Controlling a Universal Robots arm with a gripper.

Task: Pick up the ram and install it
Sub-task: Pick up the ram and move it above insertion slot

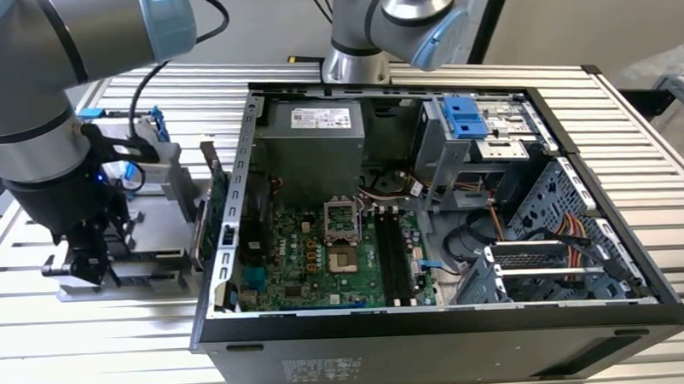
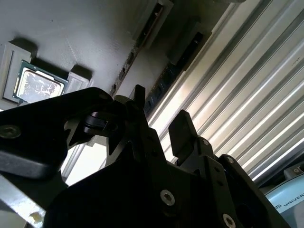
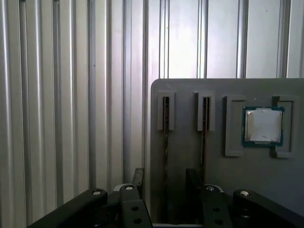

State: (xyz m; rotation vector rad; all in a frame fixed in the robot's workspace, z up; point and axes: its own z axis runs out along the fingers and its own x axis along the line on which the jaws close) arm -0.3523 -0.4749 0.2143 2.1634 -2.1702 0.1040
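Pincer (image 1: pixel 83 268) hangs over the ribbed worktop (image 1: pixel 660 172) beside the open computer case (image 1: pixel 439 346), above a grey holder (image 1: pixel 150 246). The first wrist view shows it spread astride the ram (image 3: pixel 164 137), edge-on in the holder's edge slot, processor chip (image 3: pixel 262 125) well apart.

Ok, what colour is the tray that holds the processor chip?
Grey; the tray shows best in the first wrist view.
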